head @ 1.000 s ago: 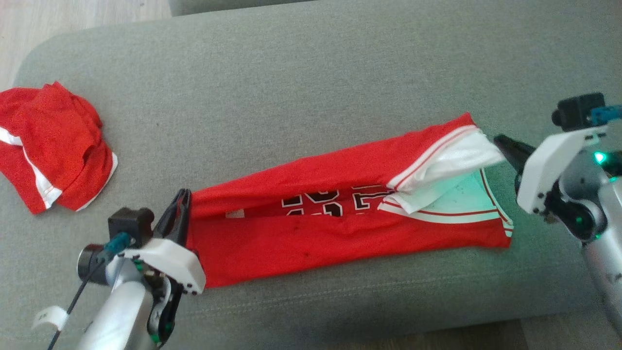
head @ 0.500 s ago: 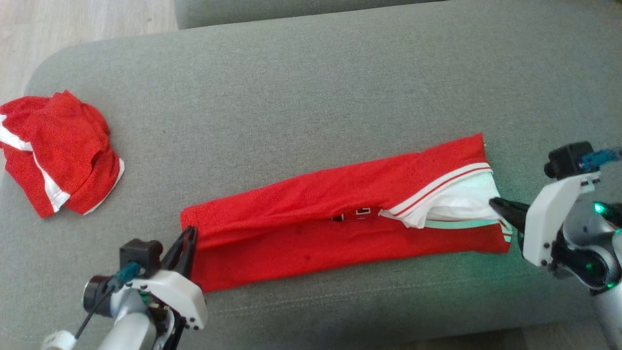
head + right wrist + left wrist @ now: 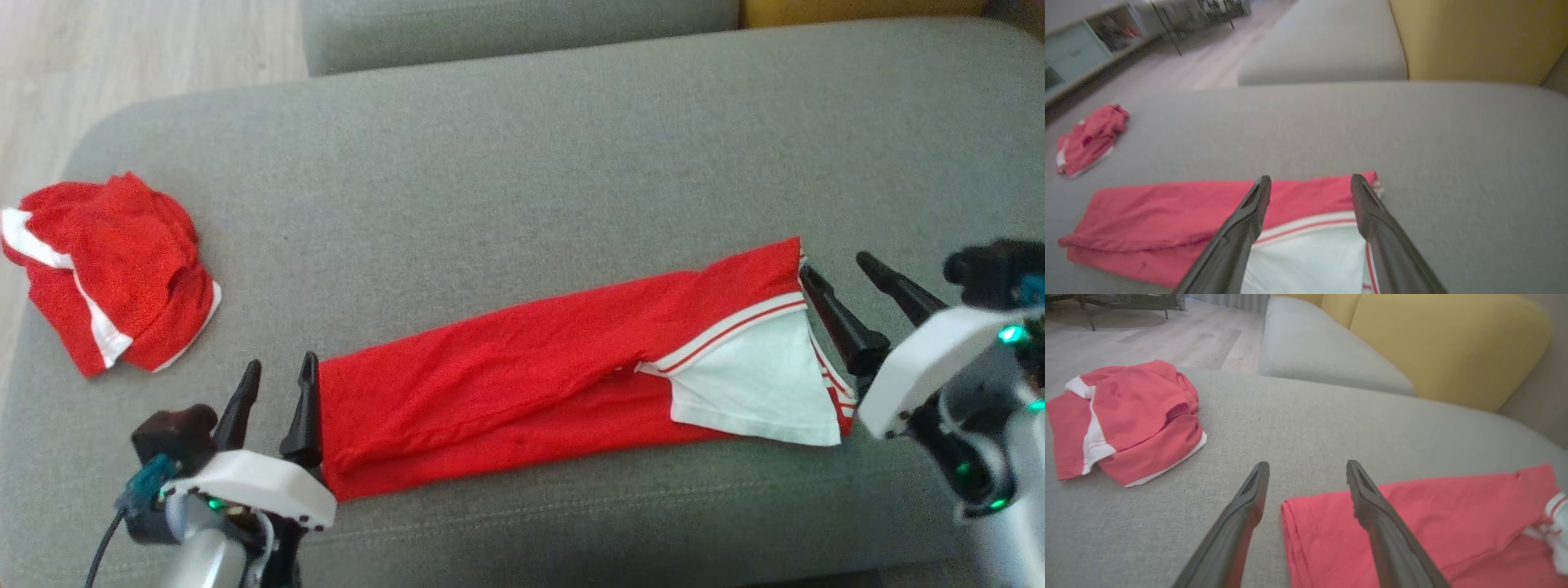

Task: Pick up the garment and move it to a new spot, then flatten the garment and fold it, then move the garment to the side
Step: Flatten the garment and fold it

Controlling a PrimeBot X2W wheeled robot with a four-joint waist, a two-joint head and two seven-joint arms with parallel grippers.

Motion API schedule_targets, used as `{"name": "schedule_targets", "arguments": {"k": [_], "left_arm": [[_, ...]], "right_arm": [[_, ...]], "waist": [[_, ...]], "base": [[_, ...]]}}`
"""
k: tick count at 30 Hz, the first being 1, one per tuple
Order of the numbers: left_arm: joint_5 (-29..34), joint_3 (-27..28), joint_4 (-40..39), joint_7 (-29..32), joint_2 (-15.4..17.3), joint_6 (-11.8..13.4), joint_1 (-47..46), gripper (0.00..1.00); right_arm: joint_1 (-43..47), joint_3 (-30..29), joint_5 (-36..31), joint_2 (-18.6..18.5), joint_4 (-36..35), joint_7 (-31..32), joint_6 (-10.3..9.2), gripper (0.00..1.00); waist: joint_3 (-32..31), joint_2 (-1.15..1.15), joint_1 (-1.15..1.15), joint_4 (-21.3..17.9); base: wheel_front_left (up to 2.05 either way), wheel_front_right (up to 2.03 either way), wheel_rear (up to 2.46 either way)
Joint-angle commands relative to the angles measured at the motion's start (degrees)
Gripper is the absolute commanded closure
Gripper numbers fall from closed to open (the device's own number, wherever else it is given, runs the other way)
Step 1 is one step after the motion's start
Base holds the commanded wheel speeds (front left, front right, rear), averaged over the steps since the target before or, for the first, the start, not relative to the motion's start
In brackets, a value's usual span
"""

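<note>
The garment (image 3: pixel 531 384) is a red jersey lying as a long folded strip across the grey sofa seat (image 3: pixel 490 163), with its white inside (image 3: pixel 751 392) showing at the right end. My left gripper (image 3: pixel 280 365) stands open at the strip's left end, its right finger at the cloth edge. In the left wrist view the left gripper (image 3: pixel 1307 465) straddles the corner of the garment (image 3: pixel 1433 514), holding nothing. My right gripper (image 3: pixel 834 267) is open just off the right end. The right wrist view shows the right gripper (image 3: pixel 1311 179) above the garment (image 3: pixel 1167 212), its jaws empty.
A second red and white garment (image 3: pixel 106 269) lies crumpled at the seat's far left, also in the wrist views (image 3: pixel 1126 416) (image 3: pixel 1090 139). Behind are another grey cushion (image 3: pixel 522 33) and a yellow backrest (image 3: pixel 1445 343). Wooden floor (image 3: pixel 122 49) lies beyond the left edge.
Both grippers were shut on the garment's ends and now stand open, clear of the cloth. The upper layer has come down over the lower half, hiding the printed number. The head camera has shifted.
</note>
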Motion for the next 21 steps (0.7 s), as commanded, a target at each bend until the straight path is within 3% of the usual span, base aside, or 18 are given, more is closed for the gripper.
{"name": "schedule_targets", "arguments": {"k": [1,5,11,21], "left_arm": [[-1.5,4.1,-4.3,-0.8,-1.2,-0.4,-0.4,0.00],[-0.1,8.5,-10.5,-0.8,-4.5,-1.7,3.0,0.00],[2.9,12.6,-14.4,-0.9,-7.9,-5.2,6.7,0.00],[4.9,13.3,-16.3,-0.9,-9.1,-7.2,10.8,0.00]], "right_arm": [[1.2,-0.2,-0.3,2.2,-3.0,-7.1,-0.01,0.00],[4.6,-0.4,-5.6,4.8,-2.8,-20.2,-0.01,0.00],[7.5,-1.2,-11.9,8.7,0.5,-30.4,-0.01,0.00],[9.9,-5.9,-20.3,13.6,5.2,-36.3,-0.01,0.00]], "waist": [[-1.6,0.00,0.00,0.7],[-2.4,0.00,0.00,1.0],[-2.9,0.00,0.00,1.5],[-2.4,0.00,0.00,3.1]], "base": [[0.00,0.00,0.00],[0.00,0.00,0.00],[0.00,0.00,0.00],[0.00,0.00,0.00]]}}
